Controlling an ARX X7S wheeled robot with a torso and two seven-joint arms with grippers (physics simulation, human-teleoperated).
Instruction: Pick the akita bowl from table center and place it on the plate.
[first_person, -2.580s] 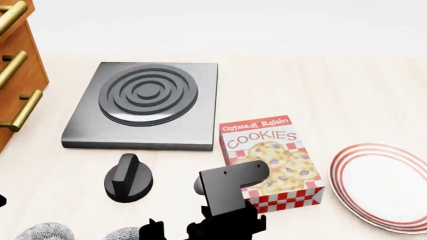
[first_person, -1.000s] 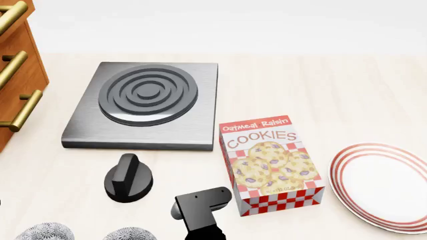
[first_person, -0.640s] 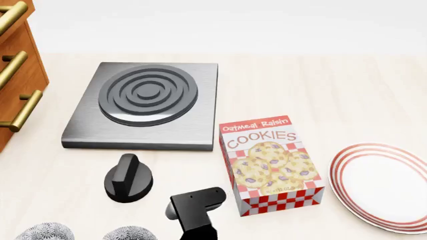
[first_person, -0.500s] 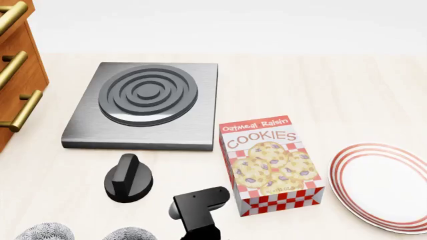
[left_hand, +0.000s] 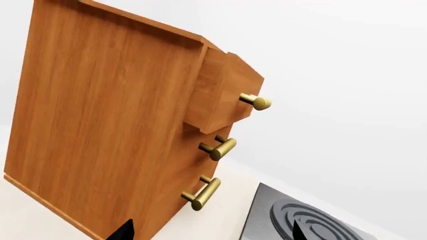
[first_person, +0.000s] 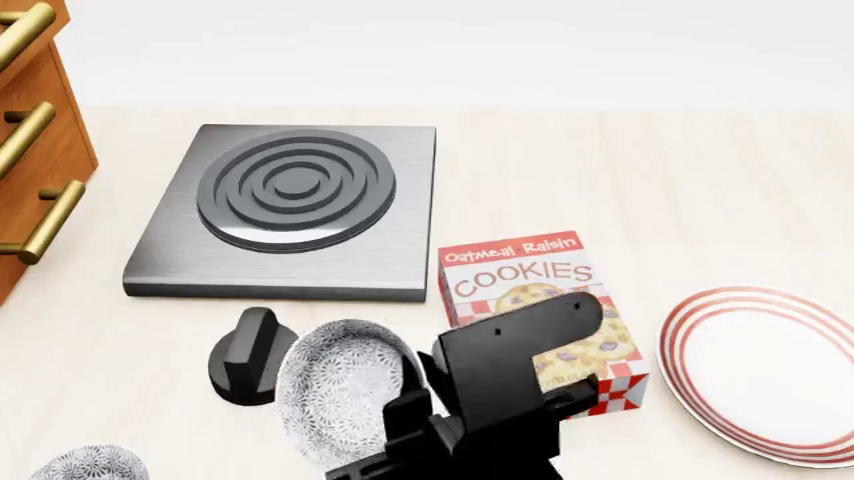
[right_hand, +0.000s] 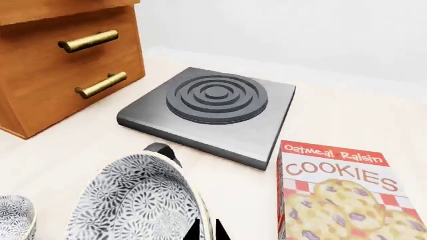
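The akita bowl (first_person: 336, 392), white with a dense grey flower pattern, hangs tilted above the table near the front, between the knob and the cookie box. My right gripper (first_person: 407, 425) is shut on its rim. In the right wrist view the two dark fingertips of the right gripper (right_hand: 207, 231) pinch the wall of the akita bowl (right_hand: 133, 200). The plate (first_person: 767, 372), white with red rings, lies at the right edge. My left gripper (left_hand: 210, 232) is open with nothing between its tips and points at the wooden drawers; it is out of the head view.
A second patterned bowl (first_person: 83, 466) sits at the front left. A black knob (first_person: 247, 355) stands beside the held bowl. The cookie box (first_person: 534, 290) lies between bowl and plate. A grey stove plate (first_person: 287, 205) sits behind, and a wooden drawer cabinet (first_person: 34, 150) stands at left.
My right arm went down to the right-hand bowl at the front edge. It has since come up with that bowl in its grip, now tilted and further right.
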